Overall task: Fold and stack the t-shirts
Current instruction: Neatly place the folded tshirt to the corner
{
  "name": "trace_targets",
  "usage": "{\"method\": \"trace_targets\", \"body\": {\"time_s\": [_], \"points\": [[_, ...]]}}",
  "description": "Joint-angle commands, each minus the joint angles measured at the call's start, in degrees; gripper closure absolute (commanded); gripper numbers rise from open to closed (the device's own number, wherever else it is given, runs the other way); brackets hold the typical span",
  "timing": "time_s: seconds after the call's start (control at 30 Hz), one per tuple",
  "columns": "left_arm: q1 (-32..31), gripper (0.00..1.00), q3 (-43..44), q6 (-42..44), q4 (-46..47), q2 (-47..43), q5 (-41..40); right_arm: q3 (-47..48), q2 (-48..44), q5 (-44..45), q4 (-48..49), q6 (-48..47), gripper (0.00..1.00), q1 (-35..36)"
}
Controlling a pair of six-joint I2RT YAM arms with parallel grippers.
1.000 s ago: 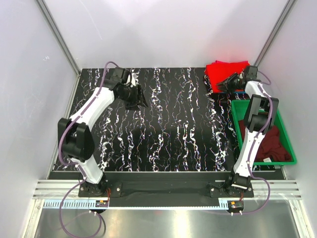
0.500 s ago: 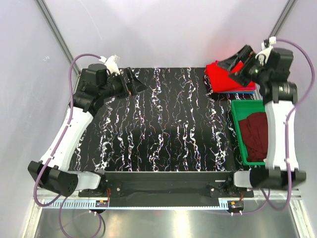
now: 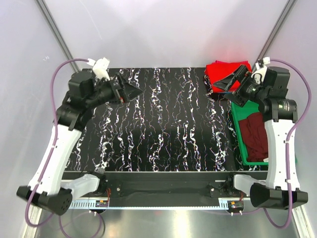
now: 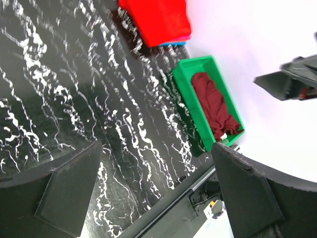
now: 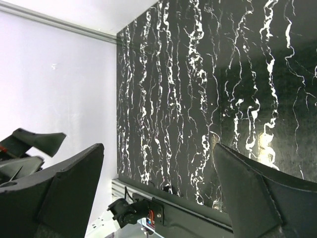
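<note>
A folded bright red t-shirt (image 3: 220,73) lies at the back right corner of the table, on top of a stack. In the left wrist view the red shirt (image 4: 159,20) covers a magenta-pink layer (image 4: 182,37) with a thin blue edge under it. A dark maroon t-shirt (image 3: 255,136) lies crumpled in the green bin (image 3: 237,130); the left wrist view shows this maroon shirt (image 4: 215,106) too. My left gripper (image 3: 132,89) hangs open, high over the back left of the table, holding nothing (image 4: 154,148). My right gripper (image 3: 225,83) hangs open above the red shirt's near edge, holding nothing (image 5: 158,148).
The table top is a black mat with white marbling (image 3: 163,124). White walls with metal corner posts enclose the back and sides. The green bin (image 4: 184,85) stands along the right edge. A metal rail (image 3: 168,191) runs along the near edge by the arm bases.
Both arms have risen from low over the table to high poses. Both grippers have opened wide. The right gripper has come up off the red shirt, which stays on the stack.
</note>
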Motion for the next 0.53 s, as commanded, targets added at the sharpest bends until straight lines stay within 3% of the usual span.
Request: {"method": "trace_targets", "body": {"time_s": [0.0,0.5], "points": [[0.14,0.01,0.9,1.6,0.04,-4.06,1.62,2.42,-2.36,-1.72,1.69,0.51,0.0,0.38],[0.14,0.01,2.39,2.92,-1.2,-4.68,1.18,6.02,-0.95,-1.46,1.08,-0.01,0.0,0.38]]}}
